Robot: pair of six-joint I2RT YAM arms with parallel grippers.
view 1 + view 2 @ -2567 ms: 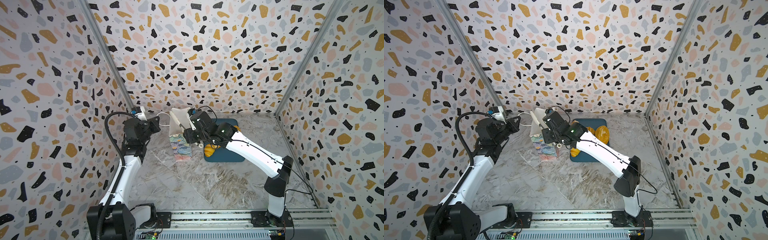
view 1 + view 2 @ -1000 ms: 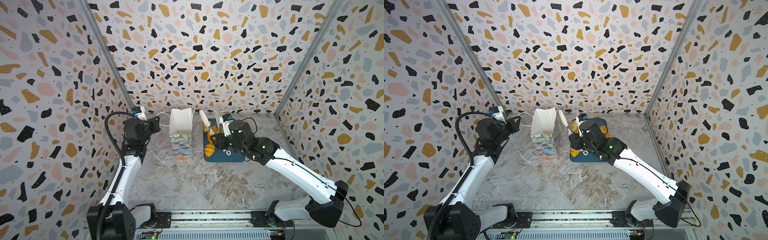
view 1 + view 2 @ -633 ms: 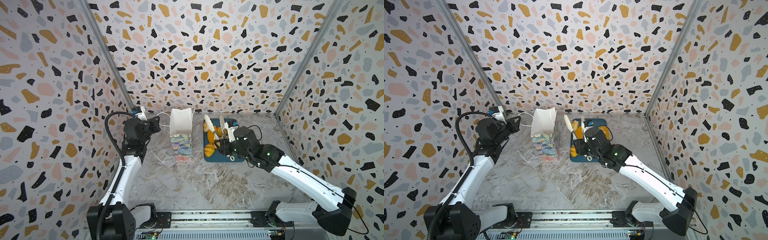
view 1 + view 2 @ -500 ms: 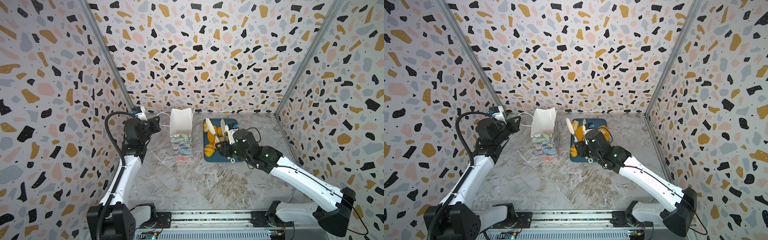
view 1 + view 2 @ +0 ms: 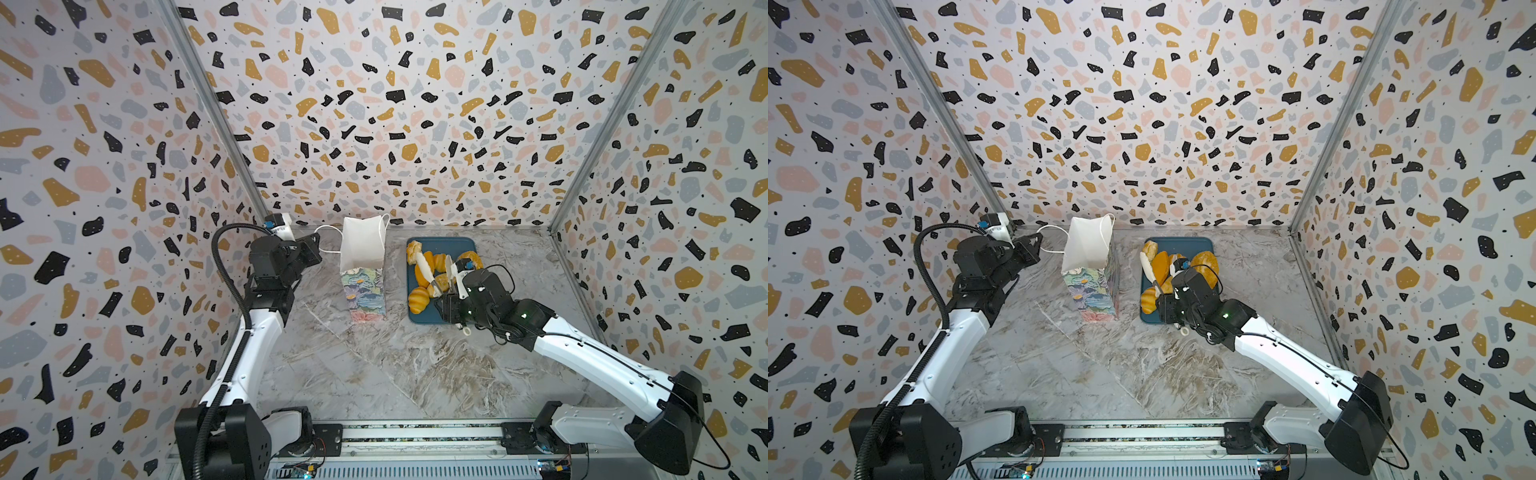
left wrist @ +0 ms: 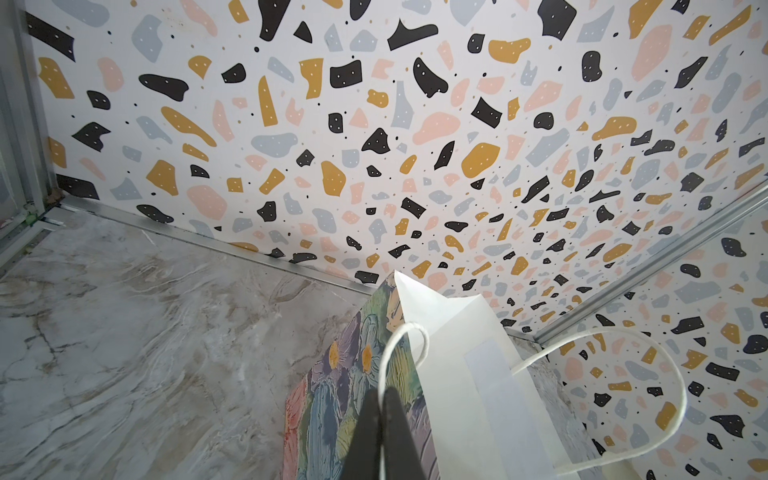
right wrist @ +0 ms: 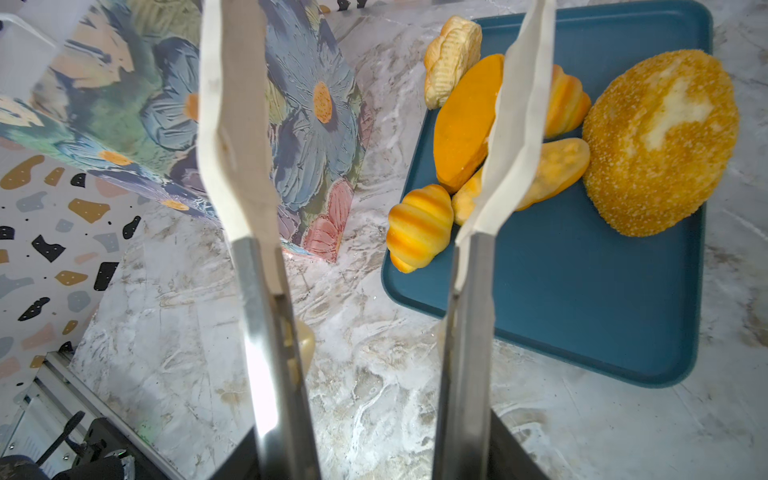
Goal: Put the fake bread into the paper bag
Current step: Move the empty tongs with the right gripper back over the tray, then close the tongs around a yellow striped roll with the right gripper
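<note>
Right pincer moved from paper bag to over fake bread, seemingly empty

I see both top views from high up at the front, looking down at the whole table, far away. My left wrist view looks close at the paper bag. My right wrist view looks close down at the tray and the same bag.

Terrazzo-patterned walls enclose a grey marbled floor.
</note>
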